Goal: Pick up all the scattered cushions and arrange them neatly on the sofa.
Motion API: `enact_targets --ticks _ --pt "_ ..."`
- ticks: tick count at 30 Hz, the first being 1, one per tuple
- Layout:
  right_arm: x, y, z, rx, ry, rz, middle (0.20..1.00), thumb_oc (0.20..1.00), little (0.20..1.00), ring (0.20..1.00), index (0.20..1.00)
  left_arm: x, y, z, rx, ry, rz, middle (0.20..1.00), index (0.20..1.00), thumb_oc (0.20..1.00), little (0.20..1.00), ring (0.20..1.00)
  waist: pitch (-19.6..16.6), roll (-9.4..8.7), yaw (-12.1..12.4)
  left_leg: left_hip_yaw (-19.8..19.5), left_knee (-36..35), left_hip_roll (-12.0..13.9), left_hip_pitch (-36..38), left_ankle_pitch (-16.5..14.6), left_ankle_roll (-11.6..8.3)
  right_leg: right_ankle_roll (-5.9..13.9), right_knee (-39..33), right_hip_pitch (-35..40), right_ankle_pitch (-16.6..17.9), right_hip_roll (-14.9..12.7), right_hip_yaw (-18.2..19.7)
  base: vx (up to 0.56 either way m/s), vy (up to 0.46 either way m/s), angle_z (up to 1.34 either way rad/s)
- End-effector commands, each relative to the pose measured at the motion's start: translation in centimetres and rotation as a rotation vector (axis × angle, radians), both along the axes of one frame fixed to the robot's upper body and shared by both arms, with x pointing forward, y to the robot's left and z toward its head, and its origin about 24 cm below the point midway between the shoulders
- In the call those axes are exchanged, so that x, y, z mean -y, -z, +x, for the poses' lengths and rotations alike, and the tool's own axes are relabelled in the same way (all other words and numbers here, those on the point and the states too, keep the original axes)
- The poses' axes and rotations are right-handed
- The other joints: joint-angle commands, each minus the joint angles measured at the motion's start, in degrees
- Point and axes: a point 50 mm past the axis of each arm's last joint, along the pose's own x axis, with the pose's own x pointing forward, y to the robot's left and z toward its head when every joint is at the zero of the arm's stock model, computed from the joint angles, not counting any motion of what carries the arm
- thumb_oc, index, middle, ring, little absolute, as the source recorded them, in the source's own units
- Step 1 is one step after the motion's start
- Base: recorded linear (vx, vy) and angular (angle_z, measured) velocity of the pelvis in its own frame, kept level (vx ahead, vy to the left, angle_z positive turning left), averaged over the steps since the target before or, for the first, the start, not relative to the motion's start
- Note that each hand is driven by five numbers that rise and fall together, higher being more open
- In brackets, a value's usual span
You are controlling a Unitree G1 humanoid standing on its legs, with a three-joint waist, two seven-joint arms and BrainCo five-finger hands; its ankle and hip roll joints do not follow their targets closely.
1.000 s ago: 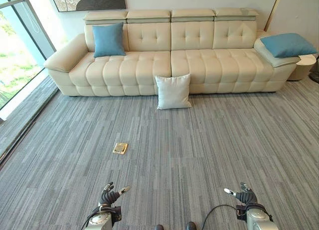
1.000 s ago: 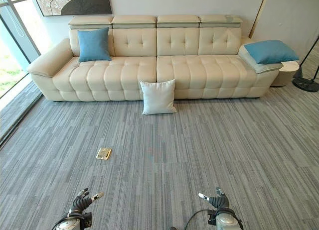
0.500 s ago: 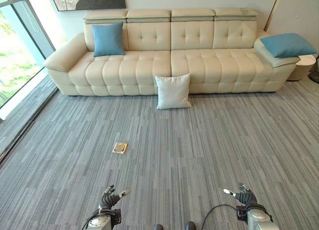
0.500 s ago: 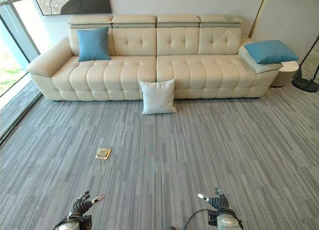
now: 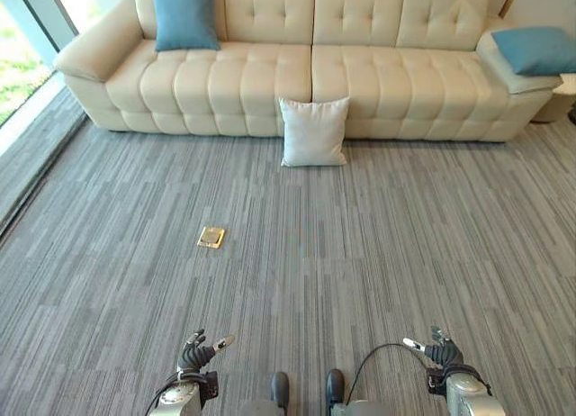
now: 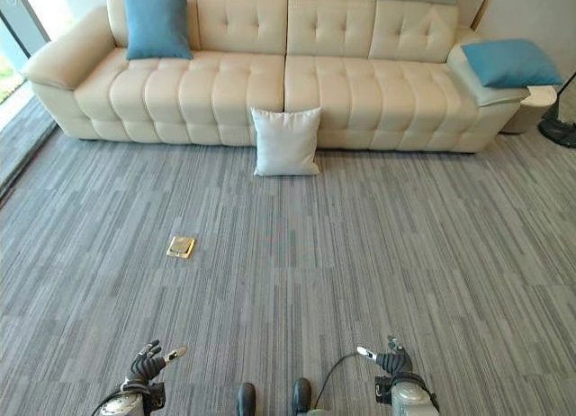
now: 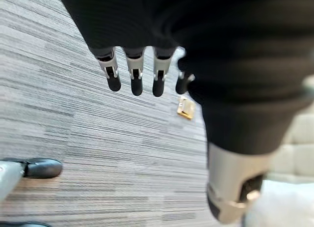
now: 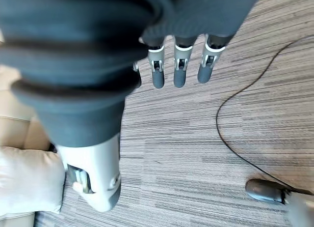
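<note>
A white cushion (image 5: 313, 132) stands on the carpet, leaning against the front of the cream sofa (image 5: 243, 83) near its middle. One blue cushion (image 5: 184, 16) rests upright against the sofa's back at the left end. Another blue cushion (image 5: 538, 49) lies on the sofa's right armrest. My left hand (image 5: 195, 355) and right hand (image 5: 440, 354) hang low at the near edge of the eye views, far from the cushions. In the wrist views, the relaxed fingers (image 7: 135, 77) of the left and the fingers (image 8: 179, 70) of the right hold nothing.
A small brass floor plate (image 5: 211, 237) is set in the grey striped carpet, left of centre. A window strip (image 5: 13, 69) runs along the left side. A round side table (image 6: 531, 105) and a lamp base (image 6: 560, 128) stand right of the sofa.
The whole picture has shifted: the camera has moved closer to the sofa and looks further down. Both hands hang as before, and the cushions have not moved.
</note>
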Motion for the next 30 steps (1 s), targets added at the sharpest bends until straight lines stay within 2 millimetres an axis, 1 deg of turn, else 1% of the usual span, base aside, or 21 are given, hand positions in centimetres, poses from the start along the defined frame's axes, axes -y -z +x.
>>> enact_targets --ticks 1,3,5,6,7,8,9,11,12,14,15,16,18,20,21,23,25,26,28,29,30 --pt "0.5 -1.6 1.9 0.089 -0.007 -0.026 1.0 1.0 1.0 1.0 1.0 -1.1 -1.7 1.9 0.093 0.005 0.046 1.0 1.0 1.0 1.0 1.0 3.14 -0.46 -0.19 -1.7 0.06 -2.76 5.17 -8.72 1.03 2.46 19.18 -3.92 -4.98 -4.35 1.51 0.08 0.107 -0.03" --pt "0.4 -1.2 1.6 0.073 -0.002 -0.026 1.0 1.0 1.0 1.0 1.0 -0.8 -1.7 1.9 0.092 0.012 0.039 1.0 1.0 1.0 1.0 1.0 3.96 -0.12 -0.19 -1.28 0.06 -2.9 6.16 -9.34 1.1 2.1 22.18 -6.79 -6.02 -4.31 2.17 0.14 0.056 0.0" --pt "0.4 -0.9 1.3 0.052 0.005 -0.025 1.0 1.0 1.0 1.0 1.0 -0.6 -1.8 2.1 0.102 0.013 0.032 1.0 1.0 1.0 1.0 1.0 4.59 0.16 0.08 -0.32 0.06 -2.54 8.06 -10.31 0.41 2.01 15.9 -7.66 -7.33 -3.47 0.49 0.21 -0.028 0.05" --pt "0.5 -0.9 1.4 0.05 0.009 -0.027 1.0 1.0 1.0 1.0 1.0 -0.5 -1.8 2.3 0.109 0.008 0.026 1.0 1.0 1.0 1.0 1.0 4.66 0.12 0.16 0.13 0.06 -2.53 8.62 -10.55 0.05 2.25 11.73 -8.02 -6.7 -3.12 -0.08 0.17 -0.044 -0.14" --pt "0.5 -0.9 1.4 0.05 0.009 -0.027 1.0 1.0 1.0 1.0 1.0 -0.5 -1.8 2.3 0.109 0.008 0.026 1.0 1.0 1.0 1.0 1.0 4.75 0.31 0.15 0.12 0.06 -2.31 8.74 -10.62 -0.01 2.21 11.18 -7.63 -6.45 -2.89 -0.21 0.28 -0.119 -0.22" --pt "0.6 -0.9 1.4 0.045 0.008 -0.035 1.0 1.0 1.0 1.0 1.0 -0.7 -1.8 2.3 0.104 0.0 0.027 1.0 1.0 1.0 1.0 1.0 4.97 0.11 0.07 0.66 0.06 -2.14 10.68 -11.7 -0.87 3.61 -2.43 -6.67 -2.66 -1.46 -1.84 0.34 -0.155 -0.24" --pt "0.8 -0.8 1.3 0.04 0.012 -0.038 1.0 1.0 1.0 1.0 1.0 -0.8 -1.8 2.4 0.108 -0.005 0.027 1.0 1.0 1.0 1.0 1.0 4.81 -0.16 -0.19 0.64 0.06 -2.18 12.08 -12.49 -1.49 4.59 -8.2 -6.36 -0.66 -0.64 -2.4 0.34 -0.154 -0.21" --pt "0.9 -0.8 1.2 0.031 0.013 -0.04 1.0 1.0 1.0 1.0 1.0 -0.9 -1.9 2.4 0.109 -0.004 0.031 1.0 1.0 1.0 1.0 1.0 4.58 -0.33 -0.33 0.79 0.06 -2.1 12.77 -12.83 -1.94 4.99 -12.34 -5.76 0.54 -0.18 -2.52 0.36 -0.144 -0.14" --pt "1.1 -0.5 0.6 0.014 0.009 -0.045 1.0 1.0 1.0 1.0 1.0 -0.9 -2.0 2.4 0.112 0.016 0.037 1.0 1.0 1.0 1.0 1.0 3.51 -0.21 -1.1 -0.09 0.06 -1.52 14.42 -13.0 -3.05 4.58 -14.49 -3.91 0.49 0.68 -1.52 0.64 -0.255 -0.03" --pt "1.3 -0.2 -0.1 -0.004 0.007 -0.045 1.0 1.0 1.0 1.0 1.0 -0.6 -1.7 2.2 0.106 0.015 0.028 1.0 1.0 1.0 1.0 1.0 1.87 0.19 -1.06 -0.61 0.06 -0.43 15.75 -10.63 -3.66 3.12 -14.03 -1.83 0.85 1.69 -1.59 0.61 -0.251 0.24" --pt "1.5 -0.3 -0.1 -0.002 0.014 -0.043 1.0 1.0 1.0 1.0 1.0 -0.4 -1.7 2.2 0.107 0.01 0.018 1.0 1.0 1.0 1.0 1.0 1.38 0.77 -1.45 -1.13 2.75 0.45 15.57 -8.71 -4.39 2.19 -13.61 -0.56 0.42 2.21 -1.82 0.35 -0.159 0.39" --pt "1.5 -0.3 -0.1 -0.002 0.014 -0.043 1.0 1.0 1.0 1.0 1.0 -0.4 -1.7 2.2 0.108 0.01 0.019 1.0 1.0 1.0 1.0 1.0 1.29 0.65 -1.44 -1.13 2.84 0.33 15.37 -8.66 -4.36 2.2 -13.74 -0.65 0.56 2.1 -1.78 0.43 -0.224 0.3" --pt "2.2 -0.4 -0.3 0.002 0.035 -0.047 1.0 1.0 1.0 1.0 1.0 0.0 -1.5 2.1 0.102 0.011 0.003 1.0 1.0 1.0 1.0 1.0 0.81 1.35 -1.74 -0.69 13.79 1.14 11.75 -2.87 -7.5 0.31 -14.5 3.58 -1.9 2.35 -3.49 0.42 -0.229 0.46" --pt "2.4 -0.7 -0.1 0.018 0.039 -0.049 1.0 1.0 1.0 1.0 1.0 0.1 -1.6 2.4 0.111 0.017 0.001 1.0 1.0 1.0 1.0 1.0 1.32 1.37 -1.71 -0.17 22.82 1.04 8.46 1.36 -9.77 -1.23 -14.44 6.62 -3.88 2.4 -4.07 0.36 -0.207 0.3" --pt "2.5 -0.7 -0.1 0.018 0.042 -0.049 1.0 1.0 1.0 1.0 1.0 0.2 -1.5 2.4 0.108 0.018 -0.004 1.0 1.0 1.0 1.0 1.0 1.62 1.16 -1.52 0.11 25.92 0.84 6.68 2.43 -10.34 -1.85 -14.5 7.66 -4.64 2.21 -4.12 0.31 -0.195 0.15" --pt "2.5 -0.8 0.1 0.023 0.043 -0.05 1.0 1.0 1.0 1.0 1.0 0.1 -1.6 2.6 0.112 0.008 -0.003 1.0 1.0 1.0 1.0 1.0 2.32 0.68 -1.36 1.58 31.64 1.83 3.85 3.21 -10.03 -3.05 -14.13 9.8 -6.42 2.16 -4.24 0.29 -0.189 0.13" --pt "2.5 -0.5 -0.2 0.004 0.044 -0.052 1.0 1.0 1.0 1.0 1.0 0.2 -1.5 2.5 0.106 0.008 -0.008 1.0 1.0 1.0 1.0 1.0 3.03 -0.06 -0.88 2.94 31.8 2.45 0.65 0.92 -8.26 -3.46 -13.93 11.61 -7.39 1.51 -4.1 0.22 -0.136 0.07" --pt "2.5 -0.5 -0.2 0.004 0.044 -0.052 1.0 1.0 1.0 1.0 1.0 0.2 -1.5 2.5 0.106 0.008 -0.008 1.0 1.0 1.0 1.0 1.0 3.09 -0.05 -0.87 2.96 31.81 2.46 0.75 0.85 -8.24 -3.44 -13.91 11.69 -7.45 1.52 -4.08 0.18 -0.085 0.12" --pt "2.5 -0.4 -0.5 -0.007 0.047 -0.05 1.0 1.0 1.0 1.0 1.0 0.2 -1.4 2.2 0.096 0.017 -0.006 1.0 1.0 1.0 1.0 1.0 3.57 -1.19 -0.36 2.97 29.18 1.28 -3.7 -3.34 -6.39 -3.18 -14.19 13.74 -8.14 0.57 -4.05 0.26 -0.086 0.1" --pt "2.5 -0.3 -0.6 -0.013 0.043 -0.052 1.0 1.0 1.0 1.0 1.0 0.2 -1.1 1.8 0.076 0.022 -0.003 1.0 1.0 1.0 1.0 1.0 3.75 -1.7 -0.21 2.3 23.29 0.27 -6.27 -5.56 -5.39 -3.09 -14.29 14.87 -9.16 0.2 -4.03 0.24 -0.048 0.07" --pt "2.5 -0.3 -0.6 -0.014 0.043 -0.052 1.0 1.0 1.0 1.0 1.0 0.2 -1.1 1.8 0.075 0.022 -0.003 1.0 1.0 1.0 1.0 1.0 3.76 -1.78 -0.23 2.31 23.0 0.16 -6.05 -5.46 -5.35 -3.05 -14.26 14.94 -9.25 0.1 -4.05 0.27 -0.013 0.18"
